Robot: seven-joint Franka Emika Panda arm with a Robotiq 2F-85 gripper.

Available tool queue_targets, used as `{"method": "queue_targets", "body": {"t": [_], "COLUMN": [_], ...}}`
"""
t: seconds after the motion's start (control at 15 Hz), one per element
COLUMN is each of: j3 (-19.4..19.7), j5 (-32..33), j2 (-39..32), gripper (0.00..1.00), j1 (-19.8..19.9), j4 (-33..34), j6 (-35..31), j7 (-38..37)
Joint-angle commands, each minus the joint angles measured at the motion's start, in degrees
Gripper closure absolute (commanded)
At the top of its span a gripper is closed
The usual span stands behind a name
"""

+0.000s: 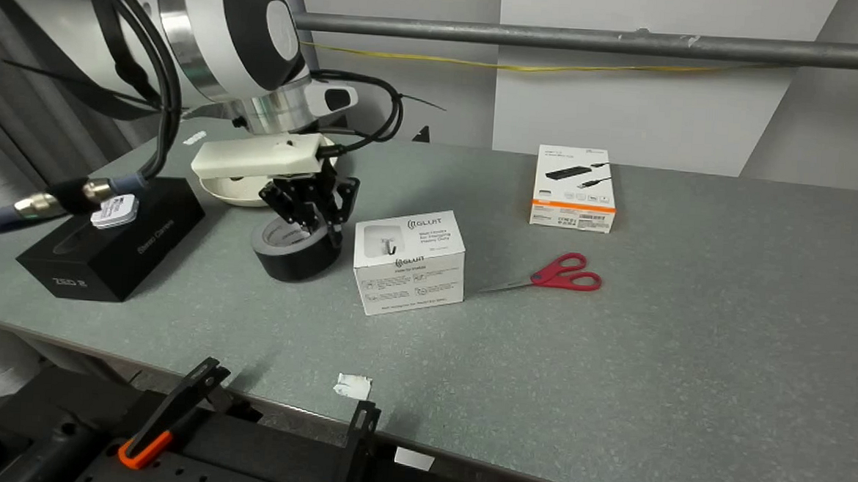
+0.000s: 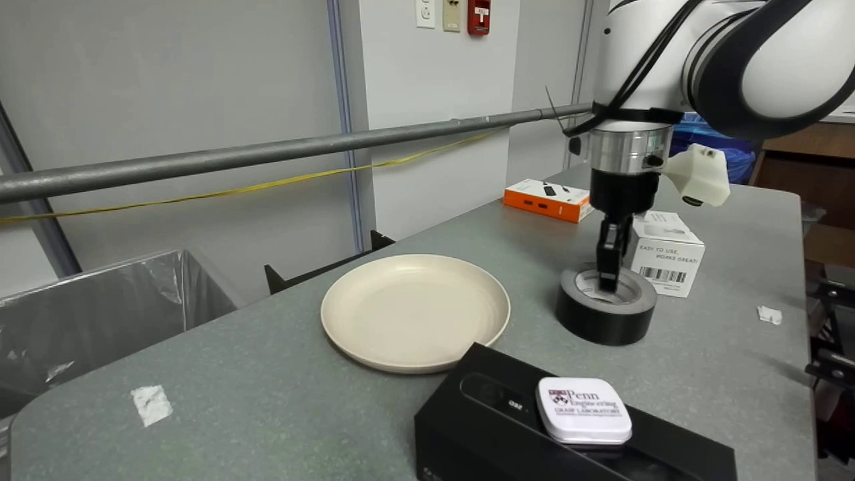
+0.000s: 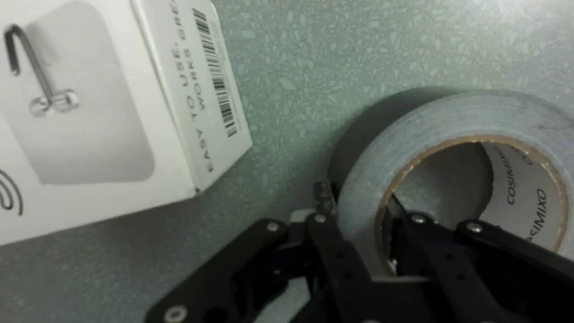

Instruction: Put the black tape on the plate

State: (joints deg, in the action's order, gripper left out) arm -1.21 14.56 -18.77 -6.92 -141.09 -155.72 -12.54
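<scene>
The black tape (image 1: pixel 297 262) is a ring-shaped roll lying flat on the table; it also shows in an exterior view (image 2: pixel 604 322) and in the wrist view (image 3: pixel 448 117). My gripper (image 3: pixel 358 204) straddles the roll's wall, one finger inside the hollow and one outside, and looks shut on it. The gripper also shows in both exterior views (image 1: pixel 324 230) (image 2: pixel 609 267), pointing down into the roll. The cream plate (image 2: pixel 414 312) sits on the table beside the tape with bare surface. In an exterior view the plate (image 1: pixel 235 191) is partly hidden by the gripper. The plate is out of the wrist view.
A white hook box (image 1: pixel 409 266) stands close to the tape, also in the wrist view (image 3: pixel 89 112). A black box (image 2: pixel 494 414) with a white tin (image 2: pixel 583 410) lies near the plate. Red scissors (image 1: pixel 565 274) and an orange-white box (image 1: pixel 573 188) lie farther off.
</scene>
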Motion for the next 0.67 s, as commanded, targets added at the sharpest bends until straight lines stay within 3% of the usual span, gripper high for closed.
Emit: {"method": "queue_targets", "body": {"t": [0.0, 0.47, 0.53, 0.6], "j3": [-1.74, -2.66, -2.38, -2.51], "j5": [-5.04, -3.78, -3.6, -3.58], "j2": [6.48, 10.32, 9.33, 9.43], "gripper": [0.94, 0.94, 0.74, 0.74], "j1": [-0.38, -2.49, -1.8, -1.92], "j4": [-1.09, 1.22, 0.55, 0.6], "j6": [2.12, 3.86, 1.41, 1.88], "j7": [1.67, -1.86, -0.54, -0.56]}}
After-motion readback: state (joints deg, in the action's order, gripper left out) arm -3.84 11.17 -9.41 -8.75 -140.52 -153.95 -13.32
